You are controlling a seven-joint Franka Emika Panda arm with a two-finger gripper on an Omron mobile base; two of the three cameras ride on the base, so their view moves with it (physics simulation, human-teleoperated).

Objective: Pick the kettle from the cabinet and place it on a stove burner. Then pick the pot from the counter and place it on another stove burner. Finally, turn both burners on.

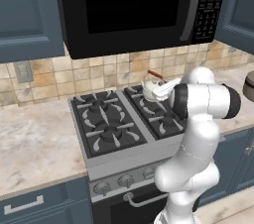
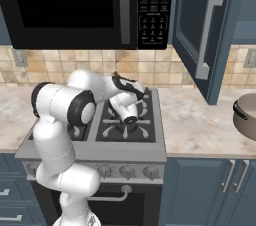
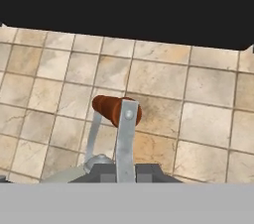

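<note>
- Holding the kettle (image 1: 150,89) by its handle, the fingers (image 3: 124,171) sit low in the hand view, but I cannot tell if they are pressed tight on it.
- The handle has a reddish-brown wooden bar (image 3: 116,109) on flat grey metal straps, and it stands up just in front of the hand camera.
- Behind the bar is a wall of tan tiles (image 3: 198,99), and the black microwave (image 1: 134,5) hangs above it.
- The kettle is small and cream-white. It is over the back right burner (image 1: 149,100) of the stove (image 1: 94,156), and I cannot tell if it touches the grate.
- The white arm (image 1: 198,134) bends over the right side of the stove and hides part of the kettle.
- The stove has round knobs (image 2: 127,171) along its front.
- The cabinet (image 2: 202,30) door stands open to the right of the microwave, with its long grey bar handle facing out.
- The pot (image 2: 246,115) sits on the counter (image 2: 195,130) far to the right, well apart from the stove.
</note>
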